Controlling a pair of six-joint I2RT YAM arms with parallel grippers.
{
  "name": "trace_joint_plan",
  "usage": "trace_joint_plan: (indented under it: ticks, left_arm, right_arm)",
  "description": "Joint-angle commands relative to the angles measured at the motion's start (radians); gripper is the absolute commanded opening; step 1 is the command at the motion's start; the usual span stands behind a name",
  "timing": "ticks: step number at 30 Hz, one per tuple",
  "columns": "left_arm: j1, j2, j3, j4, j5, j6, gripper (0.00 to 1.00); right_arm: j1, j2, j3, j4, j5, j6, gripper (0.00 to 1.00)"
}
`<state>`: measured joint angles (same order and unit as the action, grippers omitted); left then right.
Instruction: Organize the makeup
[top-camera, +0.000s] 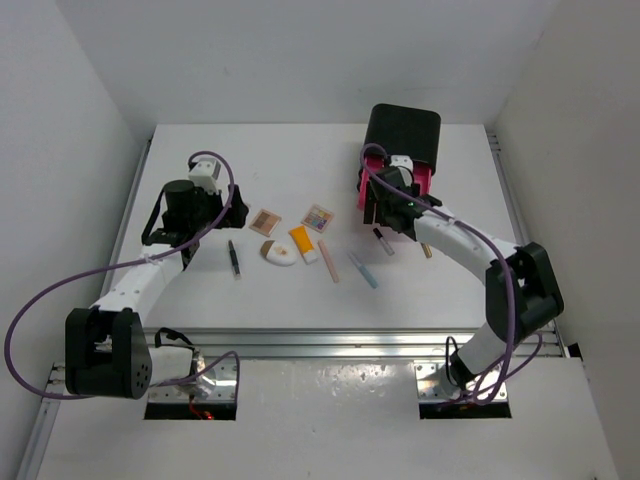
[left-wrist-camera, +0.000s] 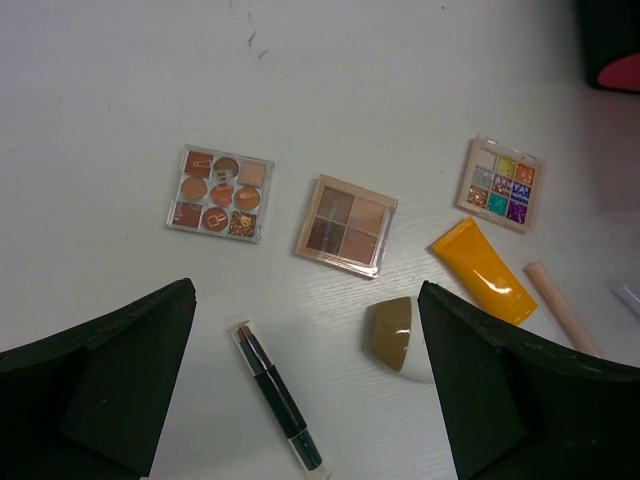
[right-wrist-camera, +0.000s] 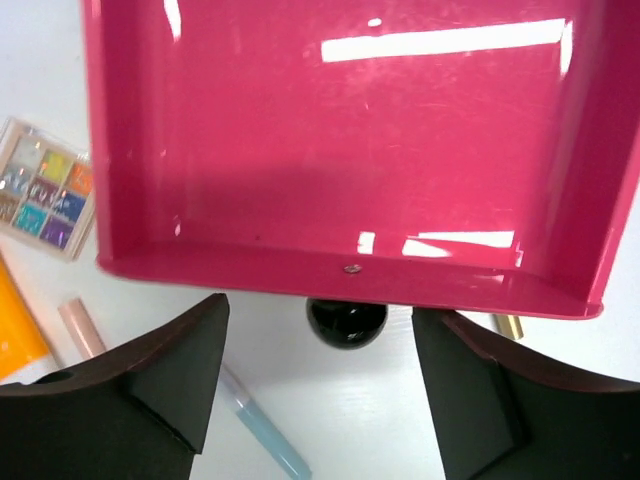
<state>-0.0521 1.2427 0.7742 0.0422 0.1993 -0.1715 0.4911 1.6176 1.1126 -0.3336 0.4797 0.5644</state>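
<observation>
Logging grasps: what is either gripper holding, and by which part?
Nothing is held. Left gripper hangs open above the makeup; right gripper is open around the black knob, not touching it.

You're seeing a black box (top-camera: 403, 130) sitting far right on the white surface (top-camera: 300, 160), its pink drawer (right-wrist-camera: 340, 150) standing pulled open.

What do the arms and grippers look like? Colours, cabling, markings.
Both alike: left arm and right arm have white links, black joint housings and a purple cable looping loosely along each. There is a white block at each wrist. Left gripper and right gripper have matte black wedge-shaped fingers. No markings visible.
</observation>
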Motion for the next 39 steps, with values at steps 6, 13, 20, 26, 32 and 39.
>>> trace_joint_plan:
  ticks: [6,13,20,26,32,39]
  left_arm:
    - [-0.009,0.003,-0.007,-0.021,-0.061,-0.02,1.0]
    - [-0.009,0.038,0.003,-0.05,-0.1,0.146,0.89]
    - [0.012,0.141,0.236,-0.352,0.173,0.593,0.91]
    - [-0.093,0.155,0.226,-0.533,0.422,1.094,1.0]
    - [-0.244,0.378,0.381,-0.748,0.384,1.372,1.0]
    - [-0.31,0.52,0.444,-0.759,0.309,1.468,1.0]
  right_arm:
    - [0.02,-0.173,-0.04,-0.039,-0.251,-0.196,0.77]
    - [0.02,-0.211,-0.082,-0.136,-0.472,-0.299,0.77]
    - [0.02,-0.196,-0.017,-0.225,-0.598,-0.389,0.91]
    - [0.018,-0.176,-0.031,-0.254,-0.66,-0.468,0.95]
    - [0.014,-0.165,-0.053,-0.271,-0.734,-0.492,0.95]
    - [-0.013,-0.246,-0.169,-0.232,-0.737,-0.48,0.95]
